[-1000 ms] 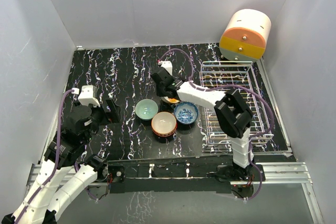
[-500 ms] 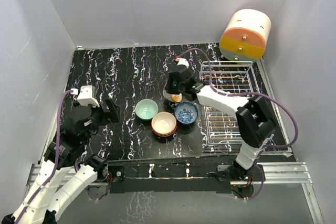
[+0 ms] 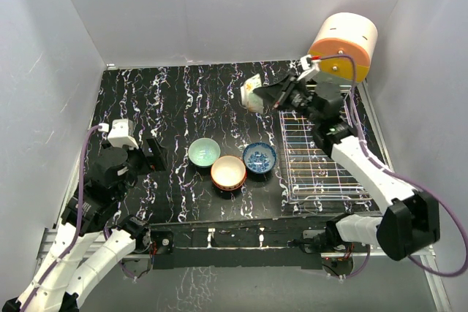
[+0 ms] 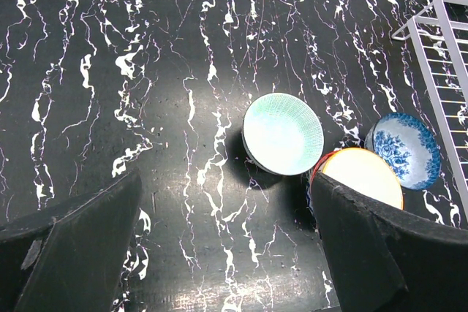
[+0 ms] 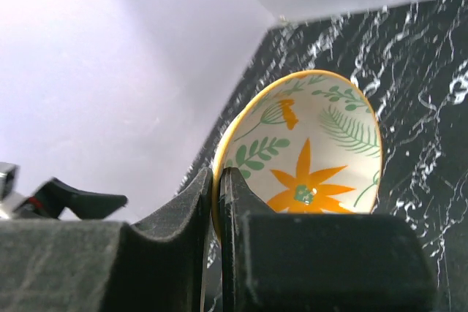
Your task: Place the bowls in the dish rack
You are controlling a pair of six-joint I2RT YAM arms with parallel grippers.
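Note:
My right gripper [image 3: 269,96] is shut on the rim of the cream bowl with the orange flower [image 3: 251,94] and holds it tilted in the air, just left of the far end of the silver wire dish rack [image 3: 319,153]. In the right wrist view the bowl [image 5: 314,158] shows its flowered inside, its rim pinched between my fingers [image 5: 218,188]. The mint green bowl [image 3: 204,153], red-orange bowl [image 3: 229,172] and blue-and-white bowl [image 3: 259,157] sit together on the black marbled table. My left gripper [image 3: 150,155] is open and empty, left of the green bowl [image 4: 283,134].
A cream-and-orange rounded drawer box [image 3: 341,47] stands behind the rack at the back right. White walls close in the table on three sides. In the left wrist view the rack's corner [image 4: 444,42] shows at the right, with the red-orange bowl [image 4: 362,174] and blue bowl [image 4: 406,149] beside it.
My right arm has lifted the cream flower bowl off the table and carried it back and to the right, up to the rack's far end. The left arm has not moved.

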